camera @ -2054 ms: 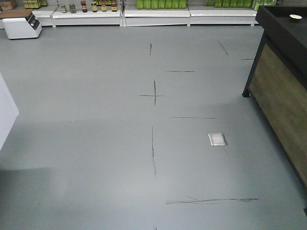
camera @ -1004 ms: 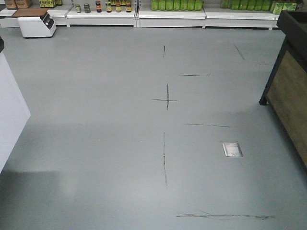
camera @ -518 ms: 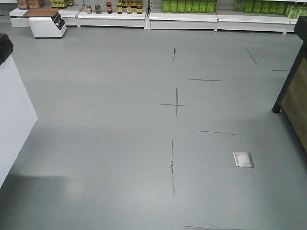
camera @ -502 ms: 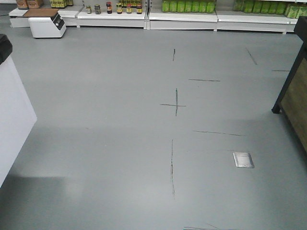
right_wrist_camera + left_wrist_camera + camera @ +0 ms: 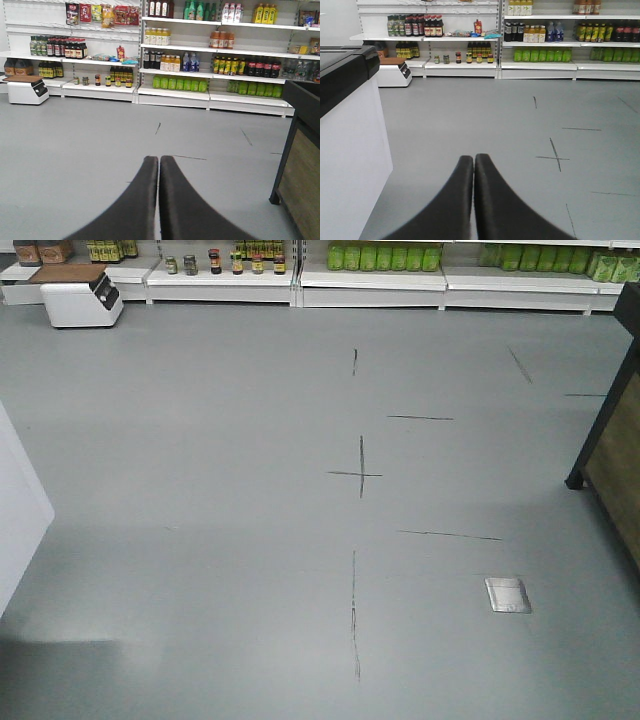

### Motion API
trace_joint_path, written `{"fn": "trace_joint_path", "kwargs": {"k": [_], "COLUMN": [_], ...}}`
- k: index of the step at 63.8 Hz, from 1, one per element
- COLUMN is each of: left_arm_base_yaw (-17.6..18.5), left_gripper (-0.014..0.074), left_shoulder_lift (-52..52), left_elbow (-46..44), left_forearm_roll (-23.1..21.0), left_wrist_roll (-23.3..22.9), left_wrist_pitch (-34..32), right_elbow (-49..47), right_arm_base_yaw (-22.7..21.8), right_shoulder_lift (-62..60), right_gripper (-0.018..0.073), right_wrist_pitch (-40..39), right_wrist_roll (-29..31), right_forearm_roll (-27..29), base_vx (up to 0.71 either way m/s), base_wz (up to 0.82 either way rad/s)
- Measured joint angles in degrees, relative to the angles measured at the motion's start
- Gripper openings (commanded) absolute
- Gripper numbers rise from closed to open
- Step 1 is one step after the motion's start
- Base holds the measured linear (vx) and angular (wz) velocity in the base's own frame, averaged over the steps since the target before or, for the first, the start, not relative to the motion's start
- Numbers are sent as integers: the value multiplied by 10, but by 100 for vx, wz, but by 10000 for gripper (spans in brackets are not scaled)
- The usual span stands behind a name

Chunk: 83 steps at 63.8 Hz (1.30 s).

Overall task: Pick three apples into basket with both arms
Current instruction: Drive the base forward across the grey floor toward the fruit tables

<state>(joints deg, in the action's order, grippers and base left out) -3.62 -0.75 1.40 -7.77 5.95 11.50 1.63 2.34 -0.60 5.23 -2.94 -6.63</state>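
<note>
No apple and no basket show in any view. My left gripper (image 5: 473, 159) is shut and empty, its black jaws pressed together, pointing over bare grey floor. My right gripper (image 5: 158, 160) is also shut and empty, held over the floor and facing the shop shelves. Neither gripper shows in the front view, which holds mostly grey floor (image 5: 250, 500) with dark scuff lines.
A white counter with a black top (image 5: 345, 150) stands close on the left. A dark wood-panelled stand (image 5: 300, 165) is on the right, also in the front view (image 5: 612, 460). Shelves of bottles and jars (image 5: 175, 65) line the far wall. A white scale (image 5: 78, 295) sits far left. A metal floor plate (image 5: 507, 594) lies right.
The view has swung left and then back slightly: the floor marks shifted right across the frames, the wood-panelled stand slid toward the right edge, and the white counter came slightly further into view on the left.
</note>
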Motion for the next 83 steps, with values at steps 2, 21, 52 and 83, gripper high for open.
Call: {"fn": "trace_joint_path", "kwargs": {"k": [2,21,52,83], "left_arm_base_yaw": [0,0,0,0], "left_gripper": [-6,-6,-6,-6], "left_shoulder_lift": [0,0,0,0], "left_elbow": [0,0,0,0], "left_forearm_roll": [0,0,0,0], "left_wrist_roll": [0,0,0,0], "left_wrist_pitch": [0,0,0,0], "right_elbow": [0,0,0,0], "right_arm_base_yaw": [0,0,0,0], "right_shoulder_lift": [0,0,0,0], "right_gripper": [-1,-1,-1,-1], "right_wrist_pitch": [0,0,0,0], "right_wrist_roll": [0,0,0,0], "right_forearm_roll": [0,0,0,0], "base_vx": [21,22,23,21], "base_wz": [-4,-4,-9,-26]}}
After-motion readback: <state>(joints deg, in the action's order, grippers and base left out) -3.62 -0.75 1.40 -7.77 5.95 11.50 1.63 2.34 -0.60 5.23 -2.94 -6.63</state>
